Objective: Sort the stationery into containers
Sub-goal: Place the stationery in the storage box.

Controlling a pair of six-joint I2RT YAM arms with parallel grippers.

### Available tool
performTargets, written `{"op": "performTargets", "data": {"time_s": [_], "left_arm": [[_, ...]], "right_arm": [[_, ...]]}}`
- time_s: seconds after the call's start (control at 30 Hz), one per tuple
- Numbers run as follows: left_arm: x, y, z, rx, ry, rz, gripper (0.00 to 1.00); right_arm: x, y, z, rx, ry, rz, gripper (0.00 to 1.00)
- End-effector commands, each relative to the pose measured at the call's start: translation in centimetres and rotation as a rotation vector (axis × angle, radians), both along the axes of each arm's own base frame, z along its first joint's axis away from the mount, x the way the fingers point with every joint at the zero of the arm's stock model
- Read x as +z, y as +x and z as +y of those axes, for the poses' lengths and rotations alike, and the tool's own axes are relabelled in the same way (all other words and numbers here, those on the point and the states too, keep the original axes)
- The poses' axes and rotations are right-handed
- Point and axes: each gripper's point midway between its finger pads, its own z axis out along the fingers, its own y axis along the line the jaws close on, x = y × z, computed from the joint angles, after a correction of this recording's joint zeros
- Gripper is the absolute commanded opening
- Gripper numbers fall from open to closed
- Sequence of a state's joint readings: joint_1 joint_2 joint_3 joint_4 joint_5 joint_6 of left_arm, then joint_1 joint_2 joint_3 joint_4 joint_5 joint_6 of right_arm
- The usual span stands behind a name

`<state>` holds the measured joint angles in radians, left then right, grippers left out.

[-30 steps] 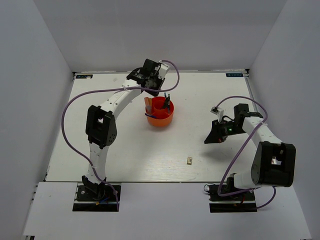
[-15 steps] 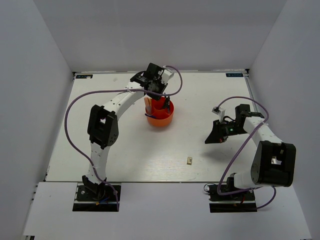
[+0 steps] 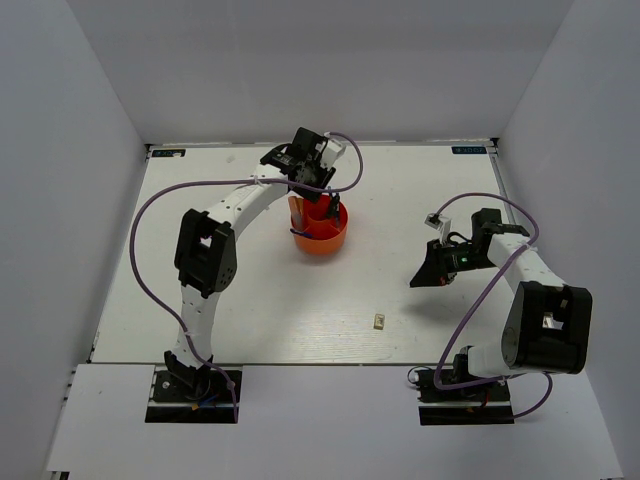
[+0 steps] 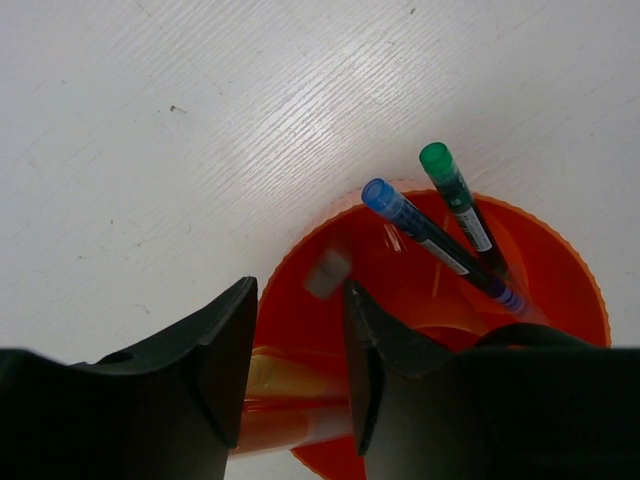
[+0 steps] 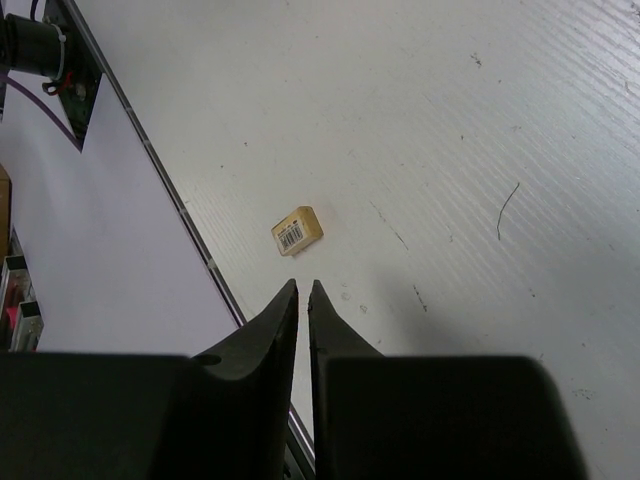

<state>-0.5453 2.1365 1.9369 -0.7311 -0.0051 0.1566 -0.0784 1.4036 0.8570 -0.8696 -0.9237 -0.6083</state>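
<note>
My left gripper [image 4: 300, 290] hangs open over the orange tub [image 4: 560, 260]. A blurred whitish eraser block [image 4: 327, 272] is loose between the fingertips, above the tub's inside. Two pens lean in the tub, one blue-capped [image 4: 378, 193] and one green-capped [image 4: 437, 160]. An orange-and-yellow see-through piece [image 4: 285, 395] lies below the jaws at the tub's wall. From above, the left gripper [image 3: 322, 195] sits over the tub [image 3: 320, 240]. My right gripper [image 5: 303, 287] points at a tiny beige cube [image 5: 297, 230] with a barcode label; its jaws stand a thin slit apart, holding nothing. The scissors are out of view.
The beige cube [image 3: 380, 321] lies near the table's front edge, left of the right gripper [image 3: 415, 282]. White walls close in the table at the left, back and right. A purple cable loops off each arm.
The left gripper shifted slightly over the tub and its jaws widened, letting go of the eraser block. The right gripper's jaws stayed a thin slit apart.
</note>
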Motion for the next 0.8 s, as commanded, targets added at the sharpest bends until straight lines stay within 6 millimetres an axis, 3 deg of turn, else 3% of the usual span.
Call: {"op": "performTargets", "data": {"time_s": [0.0, 0.23, 0.27, 0.3, 0.33, 0.43, 0.47, 0.5, 0.53, 0.57, 0.6, 0.63, 0.67, 0.7, 0.73, 0.77], "left_arm": [[2.8, -0.1, 0.0, 0.008, -0.022, -0.051, 0.51], [3.5, 0.0, 0.1, 0.028, -0.032, -0.070, 0.53], [3.7, 0.1, 0.1, 0.032, -0.037, -0.074, 0.53], [5.1, 0.4, -0.2, 0.055, -0.074, -0.096, 0.54], [5.4, 0.5, -0.2, 0.056, -0.077, -0.101, 0.55], [9.6, 0.9, -0.7, 0.097, -0.170, -0.180, 0.52], [10.6, 1.3, -0.4, 0.124, -0.181, -0.210, 0.45], [13.5, 1.1, 0.1, 0.185, -0.243, -0.250, 0.37], [14.7, 1.1, 0.5, 0.214, -0.267, -0.267, 0.29], [16.6, 0.9, 2.1, 0.266, -0.281, -0.298, 0.15], [18.2, 0.1, 3.0, 0.342, -0.348, -0.293, 0.13], [19.5, -1.1, 4.1, 0.367, -0.373, -0.294, 0.13], [18.5, -1.5, 5.9, 0.434, -0.386, -0.252, 0.13], [16.6, -2.6, 6.8, 0.466, -0.370, -0.201, 0.29], [19.3, -4.8, 8.7, 0.532, -0.453, -0.214, 0.45], [14.5, -6.3, 10.2, 0.584, -0.393, -0.120, 0.58]], "right_arm": [[1.2, 0.6, 0.1, 0.001, 0.025, -0.023, 0.12], [1.2, 0.6, 0.1, 0.003, 0.025, -0.024, 0.14], [1.2, 0.6, 0.1, 0.004, 0.024, -0.026, 0.19], [1.2, 0.6, 0.2, 0.022, 0.015, -0.045, 0.31], [1.1, 0.6, 0.1, 0.027, 0.007, -0.052, 0.32], [1.7, 0.8, 0.4, 0.083, 0.017, -0.120, 0.51], [2.0, 1.3, 0.5, 0.119, 0.012, -0.184, 0.57], [2.0, 1.6, 0.5, 0.155, 0.005, -0.238, 0.61], [2.1, 1.5, 0.9, 0.196, 0.000, -0.271, 0.68], [2.0, 1.6, 0.9, 0.224, -0.012, -0.303, 0.68], [1.8, 1.8, 1.0, 0.301, -0.031, -0.394, 0.70], [1.6, 1.1, 1.6, 0.361, -0.030, -0.417, 0.70], [0.9, 1.0, 1.3, 0.402, -0.066, -0.441, 0.70], [-0.1, 0.3, 1.5, 0.484, -0.083, -0.492, 0.67], [-0.6, 1.0, 1.9, 0.519, -0.115, -0.554, 0.42], [-1.2, 0.7, 2.4, 0.543, -0.137, -0.541, 0.16]]}}
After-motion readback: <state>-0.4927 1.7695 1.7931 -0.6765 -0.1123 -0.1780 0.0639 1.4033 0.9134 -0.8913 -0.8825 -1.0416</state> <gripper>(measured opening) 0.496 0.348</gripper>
